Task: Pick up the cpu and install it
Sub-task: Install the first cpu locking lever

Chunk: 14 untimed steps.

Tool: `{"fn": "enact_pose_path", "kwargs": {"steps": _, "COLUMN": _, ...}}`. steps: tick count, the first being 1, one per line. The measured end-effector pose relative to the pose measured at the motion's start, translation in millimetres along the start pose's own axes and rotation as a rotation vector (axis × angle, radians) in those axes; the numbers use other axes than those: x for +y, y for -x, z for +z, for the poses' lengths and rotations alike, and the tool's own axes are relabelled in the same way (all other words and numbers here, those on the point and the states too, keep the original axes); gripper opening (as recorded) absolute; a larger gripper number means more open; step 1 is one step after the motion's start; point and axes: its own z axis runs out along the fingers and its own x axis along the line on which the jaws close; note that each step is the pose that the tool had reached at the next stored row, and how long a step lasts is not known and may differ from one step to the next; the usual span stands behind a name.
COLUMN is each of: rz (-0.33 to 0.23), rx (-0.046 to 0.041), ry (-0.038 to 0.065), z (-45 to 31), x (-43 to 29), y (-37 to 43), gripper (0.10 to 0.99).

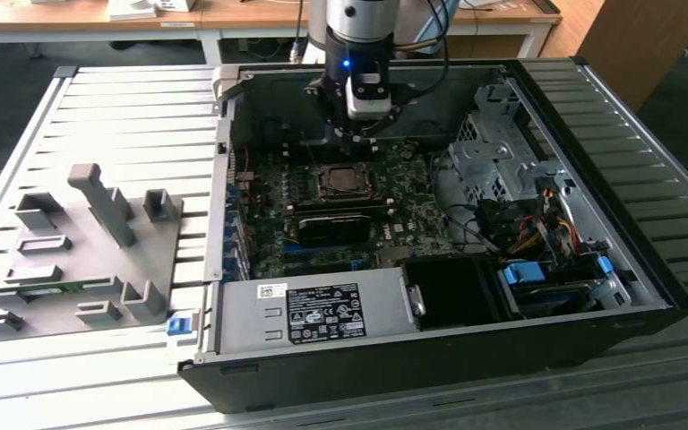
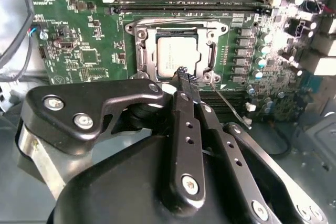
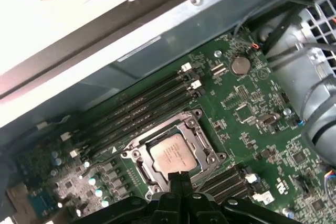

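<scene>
Arm stands over the open computer case (image 1: 440, 224), gripper (image 1: 360, 134) pointing down above the motherboard (image 1: 320, 224). In the second wrist view the gripper (image 2: 184, 73) has its fingers (image 2: 185, 108) brought together, tips meeting with nothing between them, just over the near edge of the cpu (image 2: 178, 56).

The cpu (image 3: 172, 154) lies flat inside the socket frame (image 3: 137, 153), silver top up; gripper (image 3: 178, 178) tips sit at its edge in the first wrist view. In the exterior view the cpu (image 1: 344, 179) sits mid-board.

Surroundings: empty memory slots (image 3: 142, 106) run just beside the socket; a thin socket lever (image 2: 231, 107) lies along one side, close to the fingers. Drive cage (image 1: 505, 148) and cable bundle (image 1: 536, 228) at the exterior view's right. Power supply (image 1: 314, 313) at the case's near edge. Grey fixture tray (image 1: 75, 260) rests on the table, exterior view's left, just beside the case.
</scene>
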Motion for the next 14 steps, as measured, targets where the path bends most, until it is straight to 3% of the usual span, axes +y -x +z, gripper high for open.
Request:
{"fn": "enact_pose_path", "kwargs": {"steps": 7, "rz": -0.063, "rx": 0.0001, "ry": -0.001, "z": 0.0, "x": 0.0, "y": 0.0, "gripper": 0.106}}
{"fn": "enact_pose_path", "kwargs": {"steps": 14, "rz": -0.09, "rx": 0.0002, "ry": -0.001, "z": 0.0, "x": 0.0, "y": 0.0, "gripper": 0.106}}
